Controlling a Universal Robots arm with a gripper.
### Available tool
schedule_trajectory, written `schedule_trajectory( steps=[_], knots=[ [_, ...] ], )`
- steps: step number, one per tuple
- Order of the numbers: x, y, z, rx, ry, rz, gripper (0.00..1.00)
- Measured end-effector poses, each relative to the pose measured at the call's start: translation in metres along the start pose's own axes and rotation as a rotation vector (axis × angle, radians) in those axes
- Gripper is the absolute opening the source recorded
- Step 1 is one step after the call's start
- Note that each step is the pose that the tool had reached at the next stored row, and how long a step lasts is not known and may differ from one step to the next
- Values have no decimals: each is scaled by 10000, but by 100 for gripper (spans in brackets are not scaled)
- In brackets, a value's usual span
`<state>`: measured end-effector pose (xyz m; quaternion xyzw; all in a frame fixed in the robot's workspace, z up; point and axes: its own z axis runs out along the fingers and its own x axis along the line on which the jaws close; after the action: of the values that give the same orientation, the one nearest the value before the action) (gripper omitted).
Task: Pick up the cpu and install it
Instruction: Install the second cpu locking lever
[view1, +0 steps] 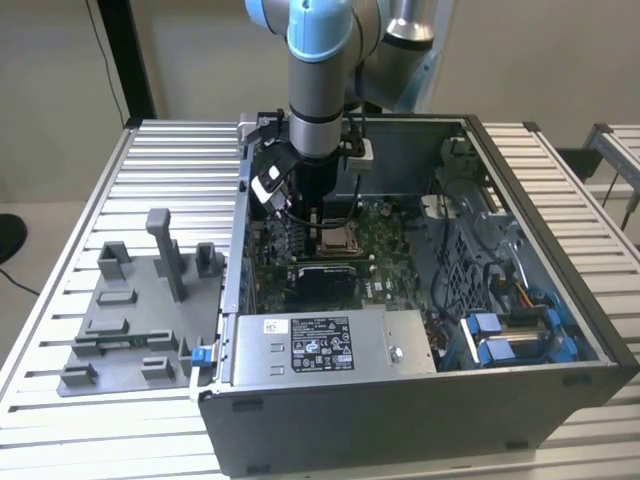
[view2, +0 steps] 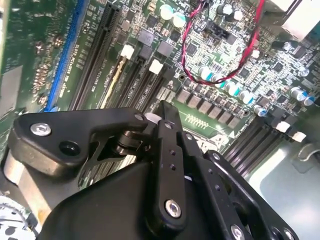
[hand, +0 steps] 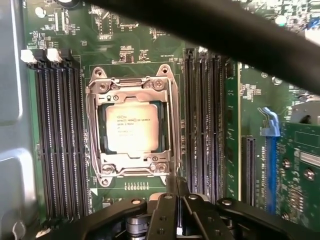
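Note:
The cpu (hand: 132, 127), a square chip with a pale silver top, lies flat inside the metal-framed socket (hand: 94, 125) on the green motherboard; in the exterior view the cpu (view1: 340, 239) is near the board's middle. My gripper (hand: 176, 181) hovers just beside the socket's edge, its black fingers shut together with nothing between them. It reaches down into the open case in the exterior view, where the gripper (view1: 318, 232) is next to the chip. In the second wrist view the gripper (view2: 165, 107) points at the board among memory slots.
The open computer case (view1: 560, 300) walls in the arm. Black memory slots (hand: 55, 135) flank the socket on both sides. Red and black cables (view2: 225, 75) loop over the board. The power supply (view1: 330, 345) sits at the front; a grey fixture tray (view1: 130, 320) lies on the exterior view's left.

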<state>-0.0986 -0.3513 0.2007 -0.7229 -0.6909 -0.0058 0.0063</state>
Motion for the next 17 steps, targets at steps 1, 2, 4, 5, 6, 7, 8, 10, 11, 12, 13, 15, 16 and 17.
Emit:
schedule_trajectory(
  steps=[1, 2, 4, 5, 6, 7, 8, 10, 11, 12, 13, 15, 16, 17],
  knots=[
    [-1, 0, 16, 1, 13, 0, 0],
    [-2, 0, 21, 4, 20, -1, 0],
    [-3, -1, 26, 6, 31, 0, 0],
    [-4, 0, 27, 4, 36, -1, 0],
    [-7, 1, 28, 3, 39, -1, 0],
    [-12, 1, 29, 2, 42, 0, 0],
    [-19, 2, 29, 2, 43, 0, 0],
    [-40, 4, 29, 5, 40, -1, 0],
    [-49, 5, 30, 9, 49, -1, 0],
    [-53, 5, 30, 13, 48, 1, 0],
    [-54, 5, 28, 16, 43, 1, 0],
    [-56, 4, 12, 21, 42, 0, 0],
    [-59, 3, -9, 32, 17, 0, 0],
    [-57, 3, -26, 33, 31, 0, 0]
  ],
)
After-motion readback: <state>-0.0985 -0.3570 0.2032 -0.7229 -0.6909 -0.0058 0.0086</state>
